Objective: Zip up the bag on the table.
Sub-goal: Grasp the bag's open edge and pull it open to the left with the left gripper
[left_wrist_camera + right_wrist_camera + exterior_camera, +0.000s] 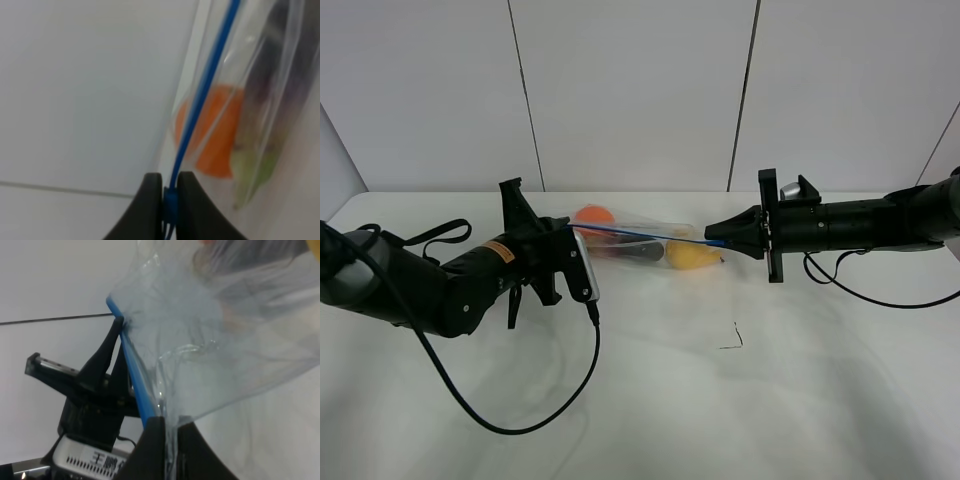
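White table [650, 400] fills the lower two thirds of the high view, w/ grey wall panels [620, 90] behind it. Two black arms lie low over the table: left arm [420, 285] comes in from the left edge, right arm [860, 225] from the right edge, and they point at each other.

The bag [650, 248] hangs stretched btw them, toward the back-middle of the table. It is clear crinkly plastic. Its lower part seems to rest on the tabletop, though the see-through film makes that hard to judge. The blue zip strip [640, 235] runs along the bag's top edge, taut and nearly level from one gripper to the other.

Left gripper [170, 202] is fully closed, black fingers pinching the strip's end right at their tips. Right gripper [167, 440] is also clamped tight, on the opposite end of the strip plus a fold of plastic beside it.

Inside the bag: orange [593, 215] at the left gripper's end, dark eggplant [635, 252] in the middle, yellow pear [692, 256] nearest the right gripper.

A black cable [520, 420] loops from the left arm across the front of the table. A small dark mark [735, 340] sits on the tabletop, in front of the pear and well apart from the bag.
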`<control>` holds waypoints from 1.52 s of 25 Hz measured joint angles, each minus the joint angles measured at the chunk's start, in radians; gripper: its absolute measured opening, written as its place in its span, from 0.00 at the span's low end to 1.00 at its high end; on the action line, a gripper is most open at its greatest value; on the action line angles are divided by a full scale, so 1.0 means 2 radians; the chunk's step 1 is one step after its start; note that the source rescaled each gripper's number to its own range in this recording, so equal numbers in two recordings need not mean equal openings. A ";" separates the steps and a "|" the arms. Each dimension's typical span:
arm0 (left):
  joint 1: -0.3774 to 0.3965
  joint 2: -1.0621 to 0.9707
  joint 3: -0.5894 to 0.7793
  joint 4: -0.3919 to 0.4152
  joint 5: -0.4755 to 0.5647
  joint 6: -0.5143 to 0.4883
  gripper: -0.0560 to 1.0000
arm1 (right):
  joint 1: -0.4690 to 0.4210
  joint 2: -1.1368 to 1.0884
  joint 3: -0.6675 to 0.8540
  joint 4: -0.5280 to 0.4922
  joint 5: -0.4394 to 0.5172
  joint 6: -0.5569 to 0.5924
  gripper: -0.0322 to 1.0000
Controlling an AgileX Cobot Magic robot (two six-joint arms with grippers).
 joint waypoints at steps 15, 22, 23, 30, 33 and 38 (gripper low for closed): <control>0.068 0.000 0.002 -0.031 -0.008 -0.013 0.06 | 0.001 0.000 0.000 -0.001 0.000 0.001 0.03; 0.068 0.000 0.004 -0.038 -0.010 -0.014 0.06 | -0.001 0.000 0.000 -0.003 0.000 0.001 0.03; 0.068 0.000 0.004 -0.038 -0.010 -0.014 0.06 | -0.001 0.000 0.000 -0.003 0.000 0.001 0.03; 0.068 0.000 0.004 -0.038 -0.010 -0.018 0.05 | -0.001 0.000 0.000 -0.003 0.000 0.001 0.03; 0.068 0.000 0.004 -0.039 -0.010 -0.043 0.11 | -0.001 0.000 0.000 -0.003 0.000 0.001 0.03; 0.073 0.000 0.015 -0.049 -0.012 -0.081 0.44 | -0.001 0.000 0.000 -0.005 0.000 0.001 0.03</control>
